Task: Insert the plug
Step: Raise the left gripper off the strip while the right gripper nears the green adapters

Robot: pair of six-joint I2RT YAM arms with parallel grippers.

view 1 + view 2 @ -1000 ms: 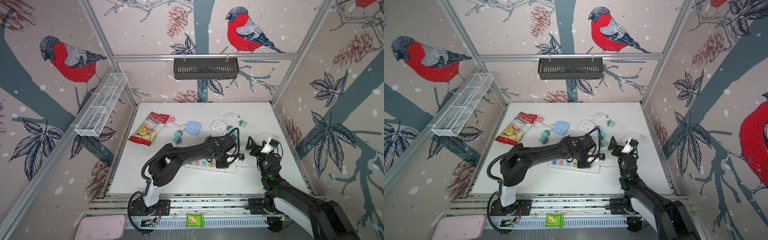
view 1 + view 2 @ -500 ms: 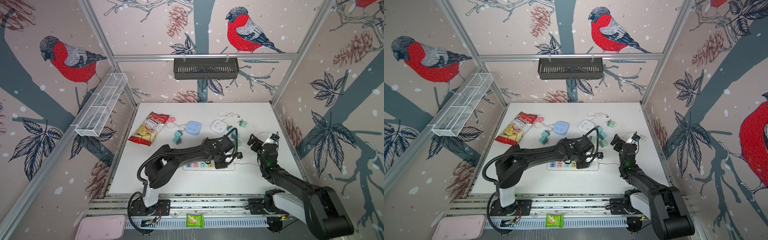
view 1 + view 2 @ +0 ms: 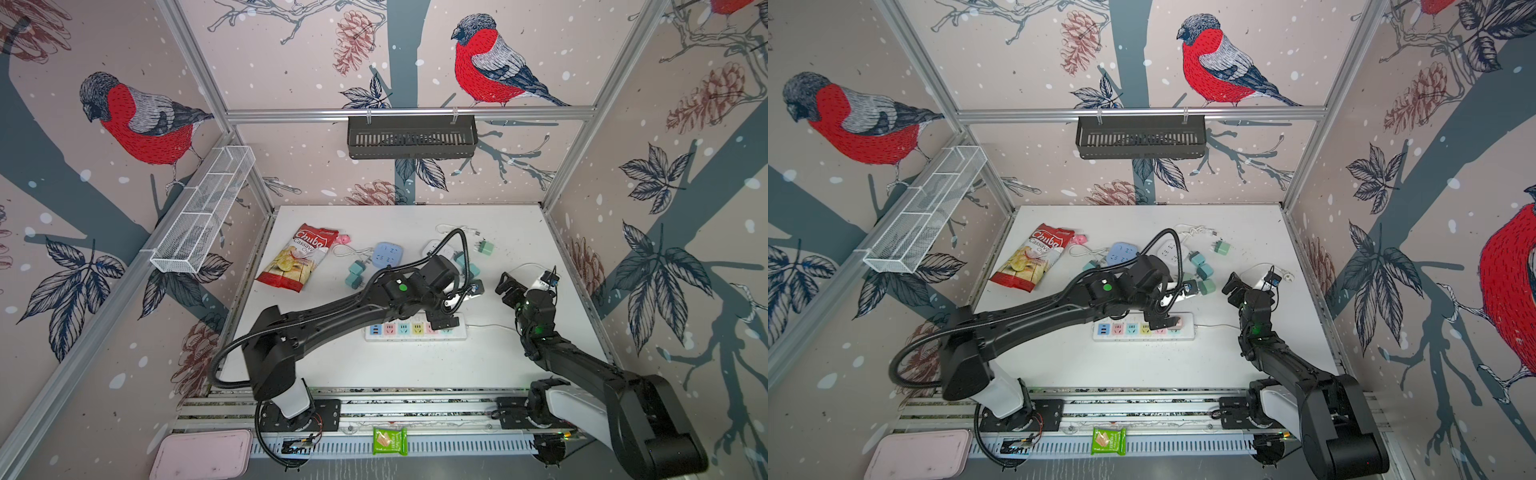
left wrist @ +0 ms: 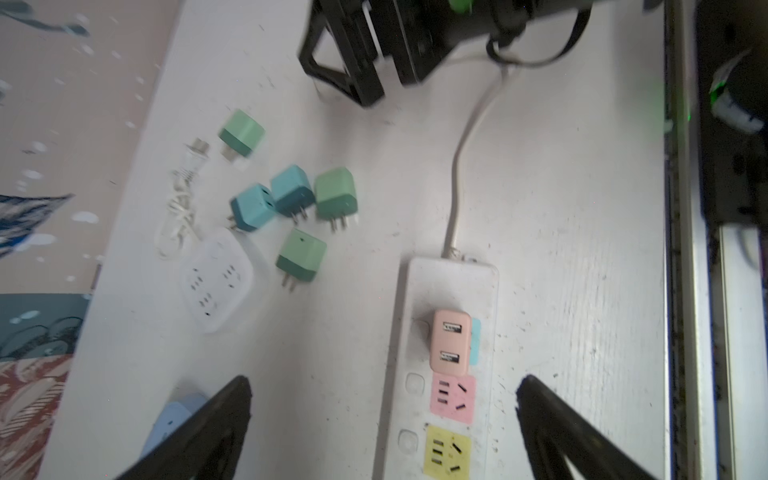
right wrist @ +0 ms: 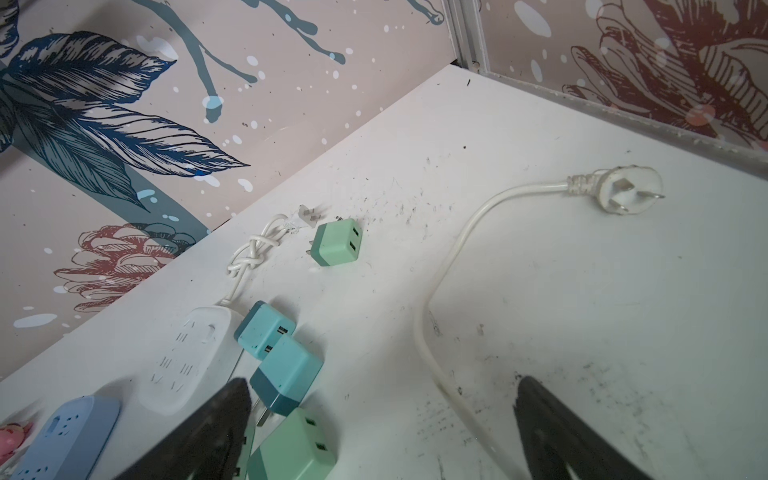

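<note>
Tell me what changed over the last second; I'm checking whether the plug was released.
The left claw opened and let go of the pink plug, which sits in the power strip. The right claw stayed open and empty, though its arm shifted a little. The power strip turned slightly, and the loose chargers stayed put.

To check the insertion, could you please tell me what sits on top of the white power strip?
A pink charger stands on the power strip, over its blue socket nearest the cord. Its prongs are hidden beneath it.
</note>
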